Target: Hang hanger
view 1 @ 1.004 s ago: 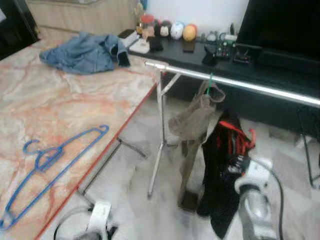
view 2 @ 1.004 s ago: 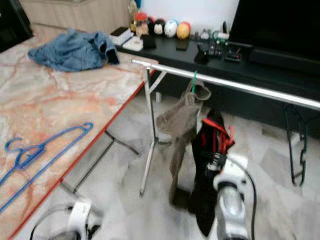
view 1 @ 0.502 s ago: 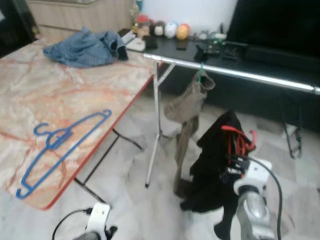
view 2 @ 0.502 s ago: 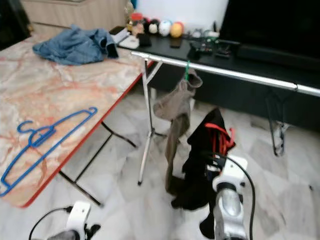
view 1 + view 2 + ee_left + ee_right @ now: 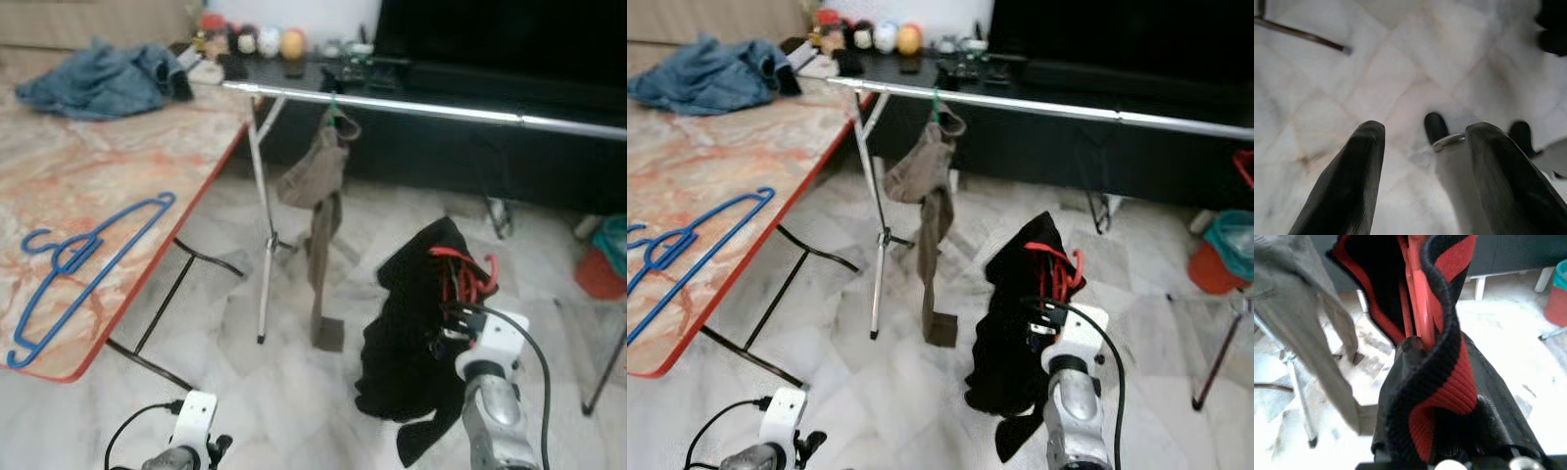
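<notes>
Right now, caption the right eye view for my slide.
Right gripper holds a red hanger bearing a black garment below the silver rail.

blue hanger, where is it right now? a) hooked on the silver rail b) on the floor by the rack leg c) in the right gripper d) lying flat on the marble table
d: the blue hanger lies flat on the marble table, apart from the silver rail, while the right gripper holds a red hanger with a black garment.
</notes>
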Motion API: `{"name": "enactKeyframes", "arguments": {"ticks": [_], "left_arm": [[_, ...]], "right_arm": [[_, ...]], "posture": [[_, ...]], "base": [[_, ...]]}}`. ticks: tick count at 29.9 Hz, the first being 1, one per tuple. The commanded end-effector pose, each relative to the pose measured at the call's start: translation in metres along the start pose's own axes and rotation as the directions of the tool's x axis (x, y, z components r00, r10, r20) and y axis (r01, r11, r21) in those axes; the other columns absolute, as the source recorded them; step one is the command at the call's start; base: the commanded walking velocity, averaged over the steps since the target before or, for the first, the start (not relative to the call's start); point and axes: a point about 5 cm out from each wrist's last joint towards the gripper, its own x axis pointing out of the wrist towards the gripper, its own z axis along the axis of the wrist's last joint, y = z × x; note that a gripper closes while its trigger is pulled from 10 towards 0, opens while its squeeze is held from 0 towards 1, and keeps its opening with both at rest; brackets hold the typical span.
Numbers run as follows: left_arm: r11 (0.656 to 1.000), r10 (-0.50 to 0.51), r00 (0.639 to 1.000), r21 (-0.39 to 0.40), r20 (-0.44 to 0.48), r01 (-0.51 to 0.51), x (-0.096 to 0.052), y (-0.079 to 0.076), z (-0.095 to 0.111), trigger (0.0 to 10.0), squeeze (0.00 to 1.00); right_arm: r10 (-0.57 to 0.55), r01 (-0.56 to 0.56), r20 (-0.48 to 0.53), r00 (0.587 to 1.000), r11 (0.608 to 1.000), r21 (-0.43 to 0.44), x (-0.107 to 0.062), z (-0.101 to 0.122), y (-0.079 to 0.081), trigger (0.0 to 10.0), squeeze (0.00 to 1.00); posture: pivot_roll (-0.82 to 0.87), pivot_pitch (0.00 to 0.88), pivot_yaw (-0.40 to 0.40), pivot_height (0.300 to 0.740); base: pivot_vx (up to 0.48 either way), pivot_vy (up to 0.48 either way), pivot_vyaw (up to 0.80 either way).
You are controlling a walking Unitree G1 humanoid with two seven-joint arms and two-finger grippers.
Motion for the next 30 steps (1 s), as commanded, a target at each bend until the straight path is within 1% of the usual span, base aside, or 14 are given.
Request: {"name": "enactKeyframes", "arguments": {"ticks": [1,30], "left_arm": [[1.000,-0.006,0.999,-0.018,-0.034,0.005,-0.0017,-0.0019,-0.0102,10.0,0.00],[1.000,-0.008,0.999,-0.004,-0.035,0.007,-0.0023,-0.0009,-0.0114,10.0,0.00]], "right_arm": [[0.000,0.000,0.025,1.000,1.000,-0.004,0.0015,0.0052,-0.0012,10.0,0.00],[0.013,-0.013,0.018,1.000,1.000,-0.007,0.0018,0.0035,0.0017,10.0,0.00]], "posture": [[-0.06,0.059,0.009,0.740],[-0.06,0.023,0.018,0.740]], "base": [[-0.262,0.000,0.00],[-0.265,0.000,0.00]]}}
